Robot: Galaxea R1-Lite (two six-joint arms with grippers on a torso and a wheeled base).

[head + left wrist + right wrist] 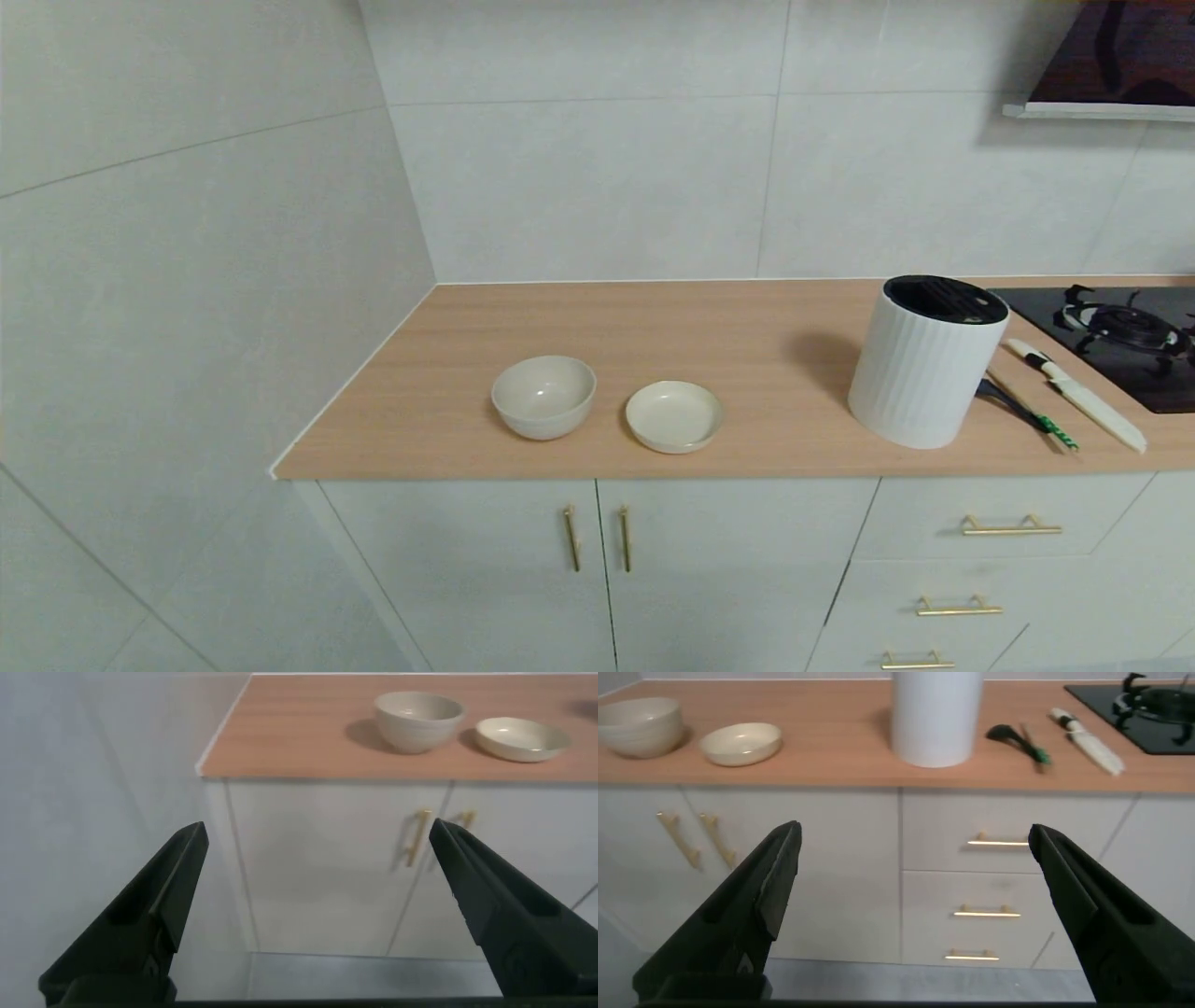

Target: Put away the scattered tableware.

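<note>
Bowl (543, 397) and dish (674, 416) on the counter (747, 327)
They sit side by side near the counter's front edge. The left gripper (317, 831) and right gripper (915, 831) are wide open and hold nothing.

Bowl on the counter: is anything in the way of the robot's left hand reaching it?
No, nothing visible stands between them. The open left gripper is out in front of the cabinet, and the bowl sits near the front edge of the counter. The small dish lies beside the bowl, apart from it.
</note>
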